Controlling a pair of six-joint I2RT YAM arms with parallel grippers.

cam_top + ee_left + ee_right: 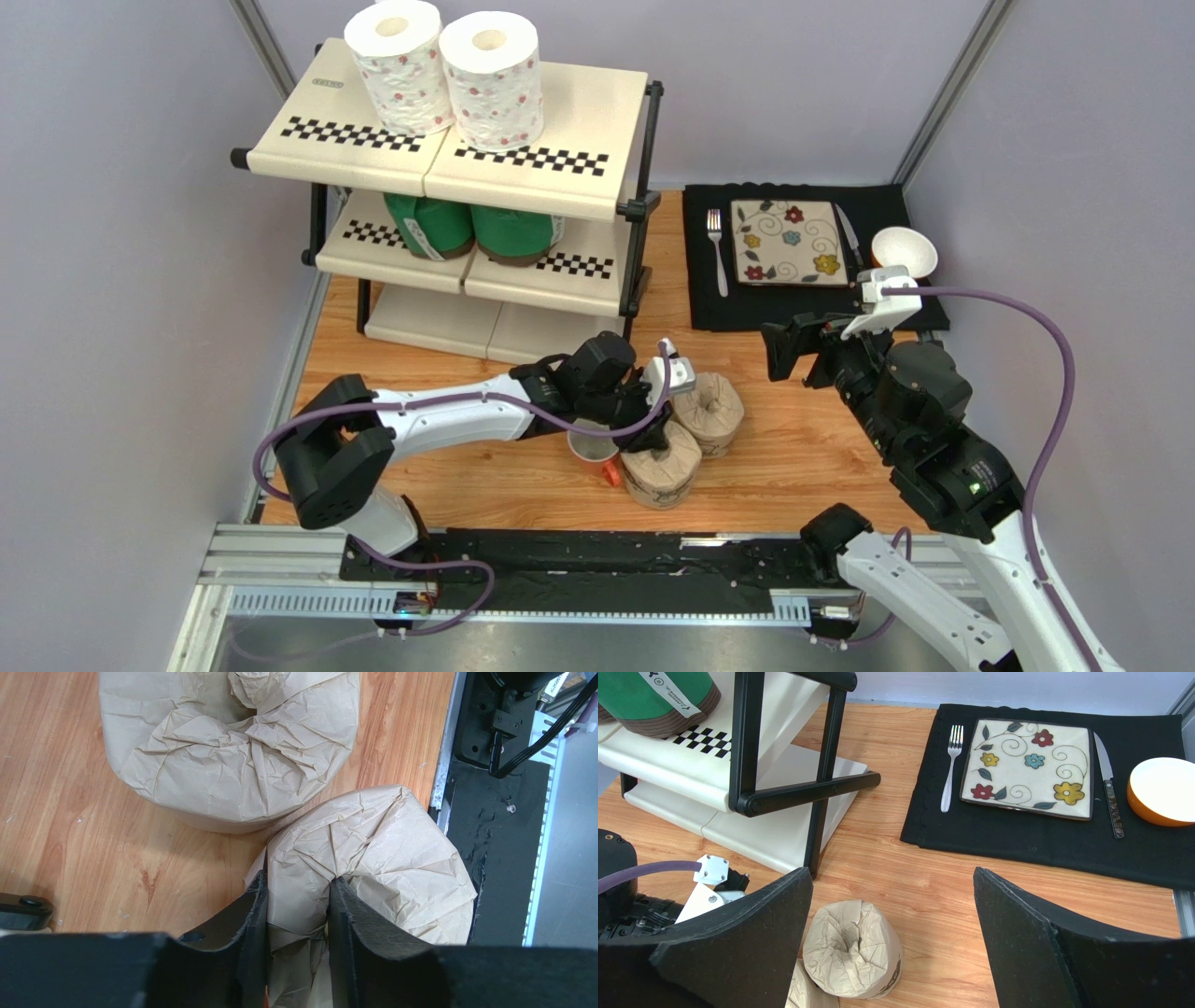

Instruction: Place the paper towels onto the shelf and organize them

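While four rolls (491, 84) occupy the shelf (589, 112), left jaws pinch a tan roll (393, 861); second tan roll (231, 756) waits just beyond; right jaws spread.

Light: bright, even, diffuse, falling from overhead. Shadows lying soft and short; shelf (589, 119) shading wooden table (800, 448) beneath its tiers. White bowl (905, 249) on far right washing out slightly. Top view bowing straight lines mildly toward edges. Left wrist view resolving creases of near tan roll (393, 861) sharply; fingers (358, 931) of left gripper (298, 882) softening toward near edge. Right wrist view rendering far placemat (1018, 840) in focus.
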